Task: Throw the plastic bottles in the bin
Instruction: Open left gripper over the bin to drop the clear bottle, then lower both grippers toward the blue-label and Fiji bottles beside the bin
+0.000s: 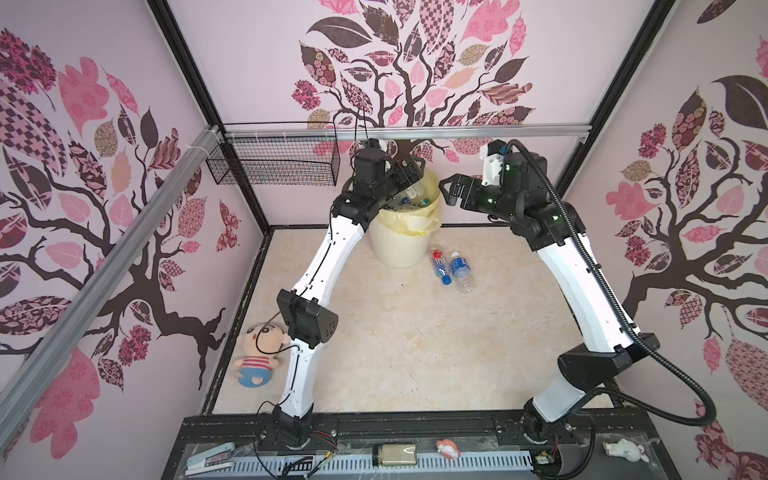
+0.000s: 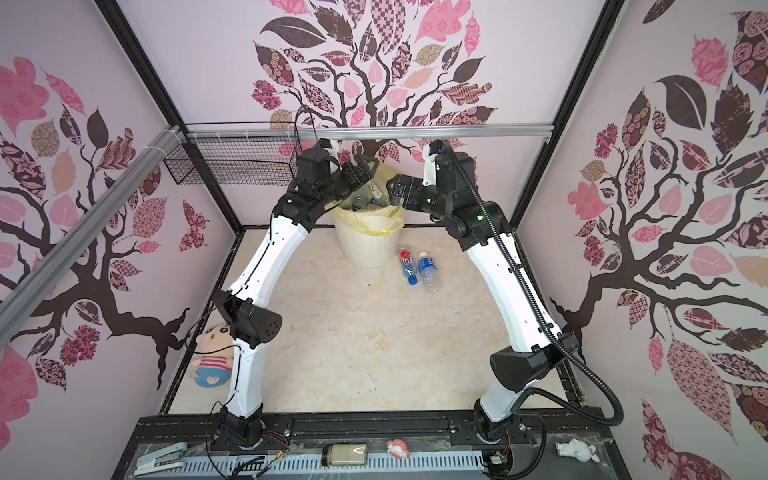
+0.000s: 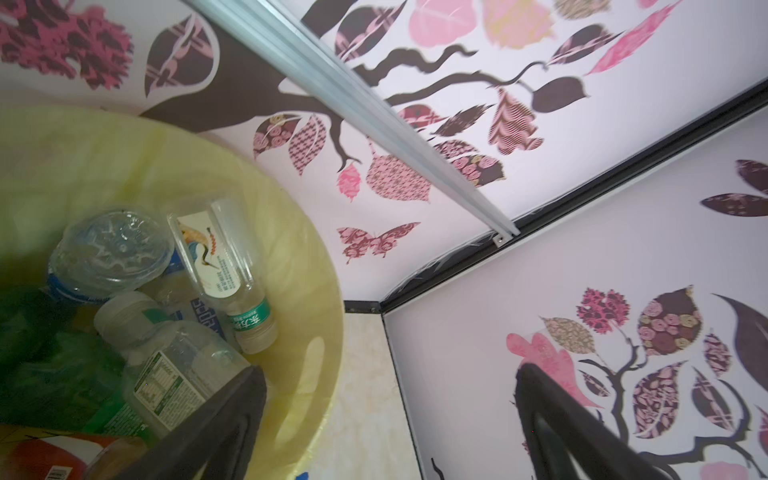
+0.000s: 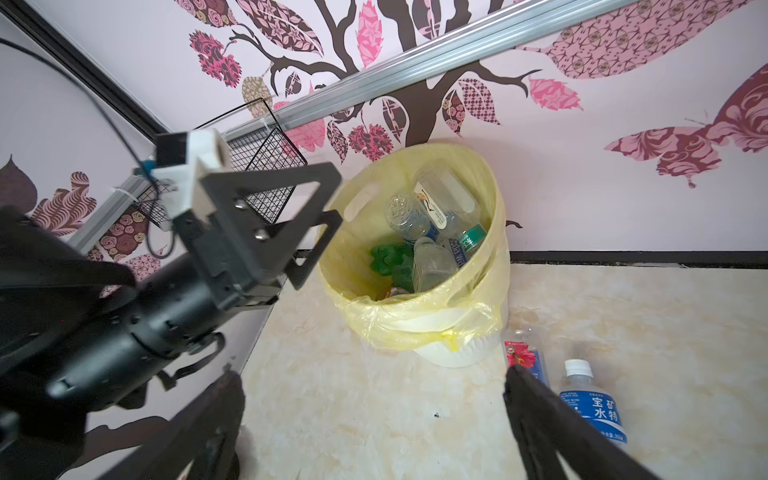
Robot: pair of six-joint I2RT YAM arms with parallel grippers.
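Cream ribbed bin (image 1: 399,245), yellow-bagged, is set by the back wall; clear bottles (image 3: 224,270) inside are shown closely only in the left wrist view. Left gripper (image 3: 390,368), over its rim, and right gripper (image 4: 372,374) are spread wide, empty. Two bottles (image 1: 460,266) are seen on the floor beside it, and part of the rim is hidden by the left arm (image 1: 316,266) in both top views.

Both top views are looking steeply down from high at the near side toward the back wall (image 1: 257,62); both wrist cameras are facing the bin (image 4: 449,355), the left closest.
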